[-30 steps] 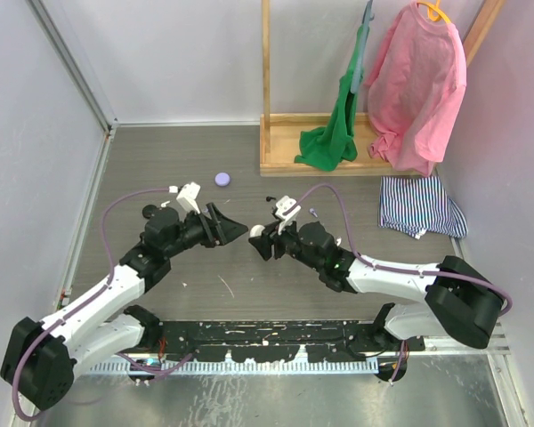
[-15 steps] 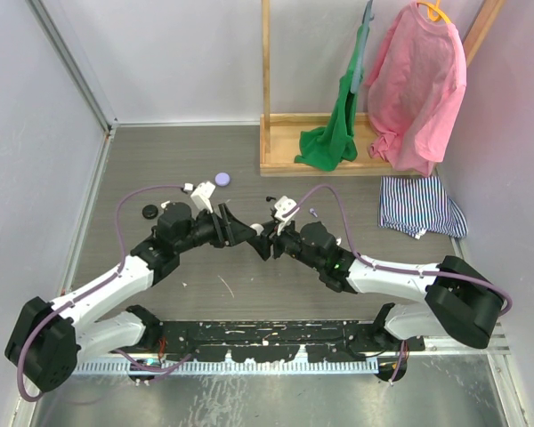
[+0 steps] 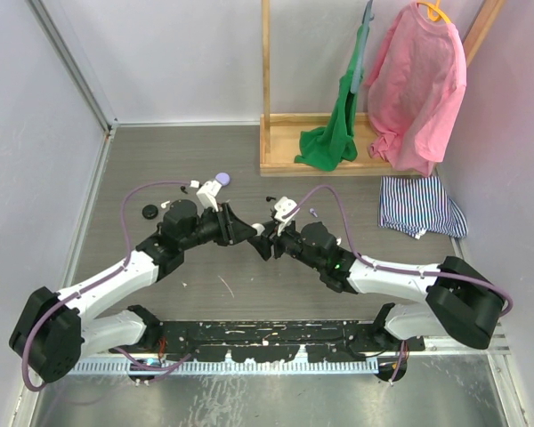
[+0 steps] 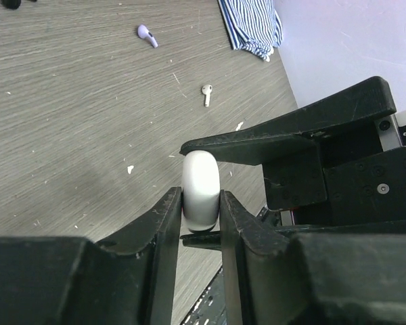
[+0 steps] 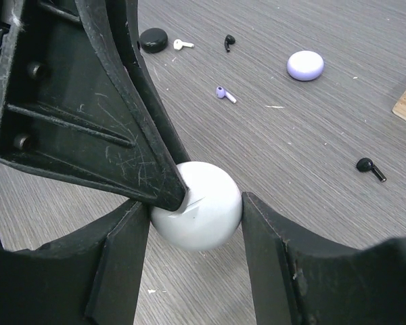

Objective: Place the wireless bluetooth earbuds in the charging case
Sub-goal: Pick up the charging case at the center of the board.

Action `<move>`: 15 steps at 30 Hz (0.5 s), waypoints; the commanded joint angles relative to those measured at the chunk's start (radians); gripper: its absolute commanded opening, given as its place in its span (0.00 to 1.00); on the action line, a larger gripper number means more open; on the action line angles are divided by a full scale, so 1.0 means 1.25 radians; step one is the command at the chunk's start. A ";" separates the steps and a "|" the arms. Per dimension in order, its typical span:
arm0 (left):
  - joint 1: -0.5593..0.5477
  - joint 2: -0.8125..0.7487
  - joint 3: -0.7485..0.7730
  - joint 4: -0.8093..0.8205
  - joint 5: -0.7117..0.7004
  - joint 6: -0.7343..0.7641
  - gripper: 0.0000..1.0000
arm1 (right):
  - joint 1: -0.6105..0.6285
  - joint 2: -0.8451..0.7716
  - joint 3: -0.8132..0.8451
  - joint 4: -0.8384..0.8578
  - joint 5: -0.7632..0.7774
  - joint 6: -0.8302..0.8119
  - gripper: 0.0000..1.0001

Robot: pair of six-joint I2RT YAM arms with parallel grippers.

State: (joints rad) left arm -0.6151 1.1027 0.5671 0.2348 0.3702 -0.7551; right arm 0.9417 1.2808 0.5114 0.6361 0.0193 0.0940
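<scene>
Right wrist view: nearest the lens, the white charging case (image 5: 201, 211) is pinched between the fingers of the right gripper (image 5: 196, 206), which are closed to the case's width and touch it on both sides. The same case is clamped across its other axis by the left gripper (image 4: 201, 203), whose pads are drawn in flat against the rounded faces. The case appears to be held clear of the table (image 5: 311, 135) and looks shut, with a faint seam seen on it.

The step in hand is judged to be parting the lid. One grip should be kept firm on the base while the other is shifted to the lid edge and eased. Both should not be pulled at once, lest the smooth shell be squirted out.

Beyond the case a lilac earbud (image 5: 224, 93) is seen lying loose, and off to the right of the case a black earbud (image 5: 370, 167). Farther beyond the case, a white earbud (image 5: 183, 45) and a lilac case (image 5: 305, 65) are seen on the table.
</scene>
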 commanded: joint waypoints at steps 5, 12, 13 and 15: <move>-0.015 -0.021 0.086 -0.046 0.041 0.107 0.14 | 0.006 -0.039 0.018 0.058 -0.018 -0.035 0.52; -0.015 -0.038 0.185 -0.234 0.024 0.216 0.07 | 0.004 -0.086 0.063 -0.064 -0.083 -0.089 0.68; -0.014 -0.039 0.194 -0.257 0.024 0.224 0.07 | 0.003 -0.095 0.073 -0.096 -0.101 -0.100 0.71; -0.014 -0.040 0.219 -0.293 0.026 0.250 0.07 | 0.001 -0.110 0.104 -0.170 -0.137 -0.129 0.74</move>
State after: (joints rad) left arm -0.6285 1.0878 0.7563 -0.0364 0.3817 -0.5434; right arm 0.9413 1.2022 0.5476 0.5438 -0.0414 0.0101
